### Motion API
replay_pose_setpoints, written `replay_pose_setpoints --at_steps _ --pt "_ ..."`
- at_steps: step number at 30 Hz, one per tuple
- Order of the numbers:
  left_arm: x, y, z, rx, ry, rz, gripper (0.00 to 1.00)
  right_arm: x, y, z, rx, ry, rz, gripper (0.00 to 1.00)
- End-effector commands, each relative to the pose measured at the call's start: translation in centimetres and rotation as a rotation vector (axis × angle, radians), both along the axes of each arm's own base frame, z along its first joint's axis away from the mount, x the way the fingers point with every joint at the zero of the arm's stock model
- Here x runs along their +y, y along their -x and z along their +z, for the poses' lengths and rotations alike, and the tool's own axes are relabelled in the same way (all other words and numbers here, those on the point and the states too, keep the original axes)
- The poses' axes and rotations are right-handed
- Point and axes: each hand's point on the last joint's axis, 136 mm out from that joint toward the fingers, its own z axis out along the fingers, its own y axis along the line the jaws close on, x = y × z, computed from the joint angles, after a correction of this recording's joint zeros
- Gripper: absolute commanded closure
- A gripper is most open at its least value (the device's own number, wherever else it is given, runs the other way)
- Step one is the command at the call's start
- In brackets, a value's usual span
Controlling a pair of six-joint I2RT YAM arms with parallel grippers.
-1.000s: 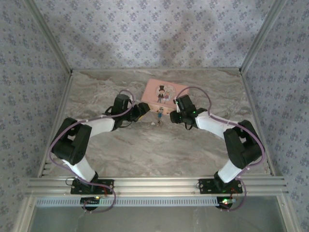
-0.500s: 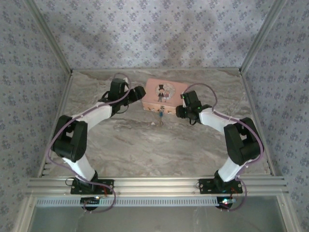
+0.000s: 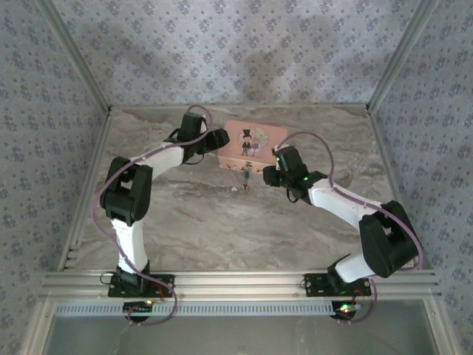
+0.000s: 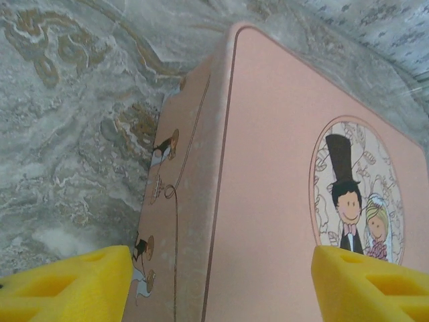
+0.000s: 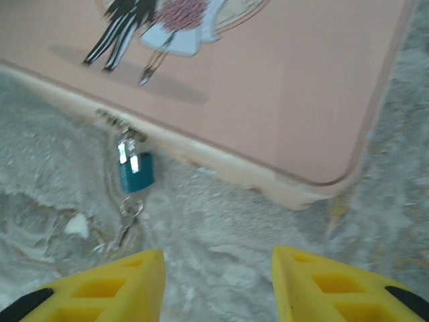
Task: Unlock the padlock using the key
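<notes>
The padlock (image 5: 136,171), a tiny dark-blue block, hangs from the clasp on the front wall of the pink tin (image 5: 281,100), at the tin's 6 o'clock from above, with the key (image 5: 129,216) dangling under it onto the worktop (image 5: 221,228). It looks light, hard, smooth and free to swing, so I judge it best pinched across its flat sides while the key's head is turned. The right jaws stand partly open and empty, with the padlock at their 10 o'clock, near but untouched, and the left jaws gape wide over the tin's 9 o'clock end, holding nothing.

Marbled table (image 3: 222,229), pink tin (image 3: 270,137), small blue padlock (image 5: 136,171)
</notes>
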Motion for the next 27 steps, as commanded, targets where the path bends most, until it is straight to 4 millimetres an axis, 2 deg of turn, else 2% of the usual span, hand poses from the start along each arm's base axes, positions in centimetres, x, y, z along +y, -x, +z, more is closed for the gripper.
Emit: replay_pose_setpoints --at_steps 1,6,12,22,27 --pt "-0.9 1.0 0.3 0.011 0.052 -0.025 0.30 2.2 0.4 -2.1 0.032 -0.020 0.039 0.53" --pt "-1.1 2.3 -0.1 0.024 0.072 -0.024 0.30 5.1 -0.2 -3.9 0.033 -0.002 0.073 0.53" --pt "-1.0 2.9 -0.4 0.034 0.084 -0.025 0.30 7.4 -1.2 -6.0 0.035 0.031 0.064 0.53" --pt "-1.1 2.8 0.1 0.026 0.086 -0.031 0.30 7.5 -2.7 -7.7 0.018 0.109 -0.046 0.53" --pt "-1.1 2.6 0.3 0.024 0.085 -0.031 0.30 7.7 -2.9 -8.7 0.029 0.139 -0.045 0.60"
